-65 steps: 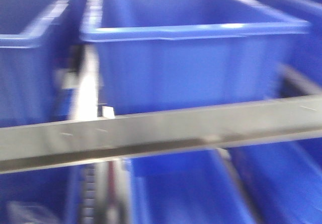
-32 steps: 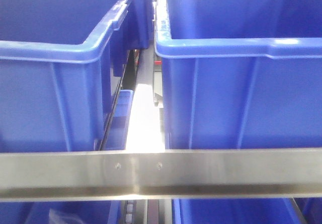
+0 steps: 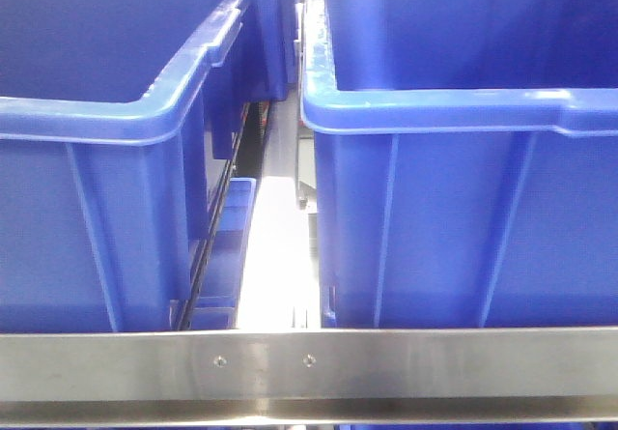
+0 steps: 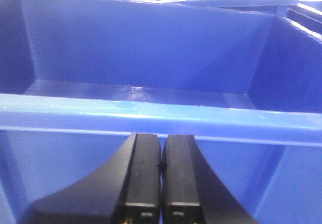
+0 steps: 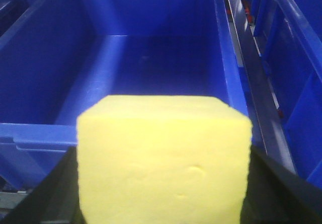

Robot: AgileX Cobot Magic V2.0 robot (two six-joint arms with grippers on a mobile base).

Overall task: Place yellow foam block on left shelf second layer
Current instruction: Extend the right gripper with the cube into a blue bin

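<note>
The yellow foam block fills the lower half of the right wrist view. My right gripper is shut on it, with a black finger showing on each side. The block hangs just in front of the near rim of an empty blue bin. My left gripper is shut with nothing between its fingers. It points at the front wall of another empty blue bin. Neither gripper nor the block shows in the front view.
In the front view two blue bins stand side by side on a shelf, with a bright narrow gap between them. A steel shelf rail crosses the bottom. More blue bins line the right of the right wrist view.
The front view has swung from a blurred slant to level. Since half a second ago the bins have grown larger and the steel rail has dropped lower in the picture.
</note>
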